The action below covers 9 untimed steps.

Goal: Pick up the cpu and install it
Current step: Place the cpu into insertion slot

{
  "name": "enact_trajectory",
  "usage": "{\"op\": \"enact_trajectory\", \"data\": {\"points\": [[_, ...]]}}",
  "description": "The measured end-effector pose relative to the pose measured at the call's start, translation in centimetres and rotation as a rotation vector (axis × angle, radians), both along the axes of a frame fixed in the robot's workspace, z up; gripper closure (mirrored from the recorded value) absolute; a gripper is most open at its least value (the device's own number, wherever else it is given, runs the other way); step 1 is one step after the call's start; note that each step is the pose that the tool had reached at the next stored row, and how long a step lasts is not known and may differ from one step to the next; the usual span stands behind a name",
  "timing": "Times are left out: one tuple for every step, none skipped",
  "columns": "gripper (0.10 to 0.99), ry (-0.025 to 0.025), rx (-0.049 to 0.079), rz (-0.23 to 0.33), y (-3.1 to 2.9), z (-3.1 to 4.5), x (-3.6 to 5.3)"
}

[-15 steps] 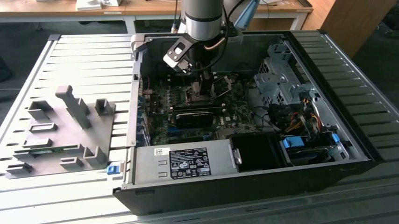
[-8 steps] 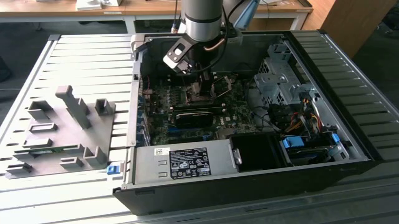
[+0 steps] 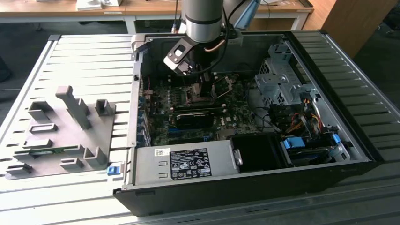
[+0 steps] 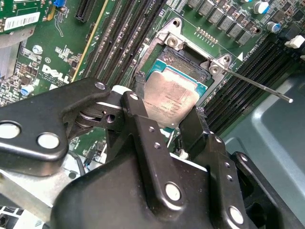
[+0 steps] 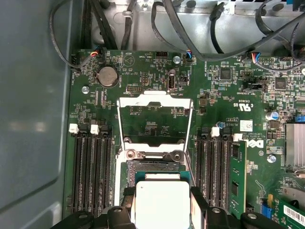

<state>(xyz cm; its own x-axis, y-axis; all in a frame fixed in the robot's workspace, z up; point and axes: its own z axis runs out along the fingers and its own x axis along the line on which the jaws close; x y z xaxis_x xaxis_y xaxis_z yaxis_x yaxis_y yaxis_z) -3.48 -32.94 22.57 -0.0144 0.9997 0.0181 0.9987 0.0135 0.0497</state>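
One case [image 3: 250,187] lies open on the worktop [image 3: 81,56], and the arm [image 3: 203,18] reaches down into it. The holder plate [image 3: 56,131] lies on the worktop, well apart from the jaws and outside the case. Under the jaws lies the motherboard [image 5: 157,71], with memory slots [image 5: 90,171] flanking the jaws on both sides. The socket [image 4: 186,59] is directly beneath the jaws. Its load plate [image 5: 155,101] stands swung open just beyond the jaws, and its lever [image 4: 257,85] juts free to one side of them. The cpu [image 4: 171,98] is between the jaws, metal top upward, over the socket.

Hazards, as judged from this position:
- Misalignment. It cannot be confirmed that the cpu is square to the socket. Releasing it askew could leave the chip cocked on the frame instead of seated.
- Contact damage. Downward force on a misplaced chip would likely bend the fine socket contacts.
- Drag on release. A finger that clings to an edge could pull the chip sideways as the jaws part.

Jaws: closed to the width of the cpu and gripping it, one finger [image 4: 143,124] on each of two opposite edges. Whether the chip's underside rests on the socket or hangs just above it cannot be told.
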Motion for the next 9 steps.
{"op": "enact_trajectory", "data": {"points": [[0.545,0.0,0.0,0.0,0.0,-0.03,0.0],[0.545,0.0,0.0,0.0,0.0,-0.07,0.0],[0.545,0.0,0.0,0.0,0.0,-0.1,0.0],[0.545,0.0,0.0,0.0,0.0,-0.14,0.0],[0.545,0.0,0.0,0.0,0.0,-0.17,-0.01],[0.545,0.0,0.0,0.0,0.0,-0.21,-0.01],[0.545,0.0,0.0,0.0,0.0,-0.23,-0.01],[0.545,0.0,0.0,0.0,0.0,-0.26,-0.02],[0.545,0.0,0.0,0.0,0.0,-0.3,-0.02]]}}
